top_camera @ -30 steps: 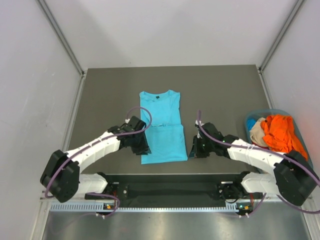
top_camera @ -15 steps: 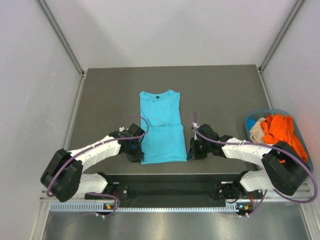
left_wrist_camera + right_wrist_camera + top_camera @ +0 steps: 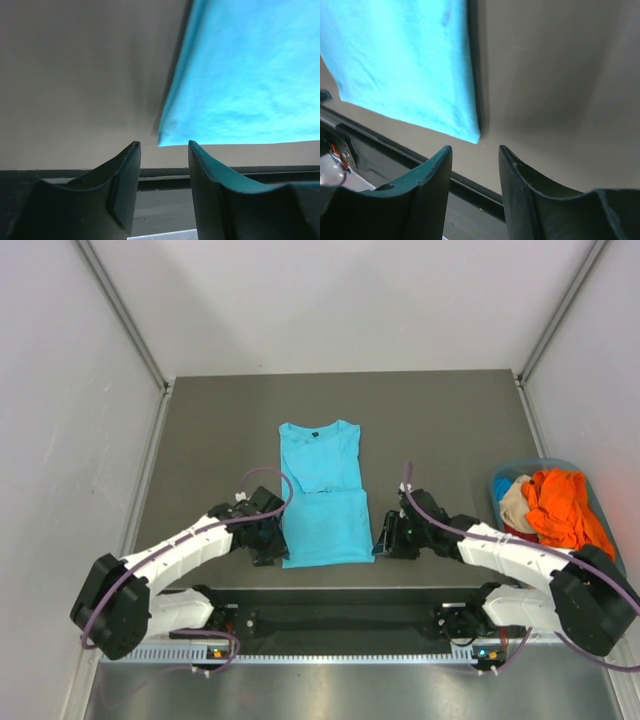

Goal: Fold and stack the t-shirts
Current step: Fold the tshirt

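Note:
A bright turquoise t-shirt (image 3: 322, 495) lies flat in the middle of the dark table (image 3: 210, 430), sides folded in, collar at the far end. My left gripper (image 3: 273, 551) sits low at its near left corner, and in the left wrist view that gripper (image 3: 164, 144) is open, with the t-shirt's corner (image 3: 240, 75) just beyond the tips. By the near right corner my right gripper (image 3: 383, 544) is also low. The right wrist view shows this gripper (image 3: 475, 147) open, empty, the t-shirt's corner (image 3: 405, 65) lying just ahead.
A blue-grey basket (image 3: 548, 463) stands at the right edge of the table, holding an orange shirt (image 3: 558, 502) and a beige one (image 3: 515, 502). Grey walls close in the left, right and back. A black rail runs along the near edge of the table.
Both grippers have opened beside the t-shirt's near corners; its corners now lie free on the table. The left gripper has drawn slightly towards the near edge.

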`<state>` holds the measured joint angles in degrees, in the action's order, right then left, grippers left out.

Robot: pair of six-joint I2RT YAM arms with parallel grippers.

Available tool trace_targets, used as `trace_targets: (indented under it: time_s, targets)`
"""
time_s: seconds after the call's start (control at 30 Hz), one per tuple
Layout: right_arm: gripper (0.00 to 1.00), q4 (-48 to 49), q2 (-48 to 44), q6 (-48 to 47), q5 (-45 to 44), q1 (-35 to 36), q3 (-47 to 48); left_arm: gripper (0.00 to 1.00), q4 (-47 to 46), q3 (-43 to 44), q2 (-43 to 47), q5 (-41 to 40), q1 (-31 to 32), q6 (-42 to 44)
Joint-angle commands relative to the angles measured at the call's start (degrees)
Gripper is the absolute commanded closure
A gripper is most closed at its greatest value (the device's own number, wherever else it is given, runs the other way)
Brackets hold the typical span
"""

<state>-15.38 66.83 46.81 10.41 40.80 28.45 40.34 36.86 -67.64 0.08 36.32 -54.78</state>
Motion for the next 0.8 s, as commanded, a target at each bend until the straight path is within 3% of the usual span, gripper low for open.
trace_targets:
  time_s: [0.0, 0.47, 0.57, 0.77]
  targets:
    - [0.57, 3.9, -0.2, 6.5, -1.7, 0.9, -1.5, 0.52, -2.1, -2.2, 0.9, 2.0, 0.1, -0.4]
    - [0.59, 5.1, 6.6, 6.6, -3.4, 3.8, -2.0, 0.62, -7.1, -7.5, -0.1, 3.7, 0.1, -0.9]
    - [0.6, 4.9, 7.4, 7.3, -4.0, 4.5, -2.7, 0.69, -7.2, -7.6, -0.3, 3.6, 0.0, -0.8]
    - [0.61, 2.0, 9.8, 7.2, -7.3, 6.2, -1.6, 0.94, -6.2, -7.2, -0.7, 2.1, 0.1, -0.9]
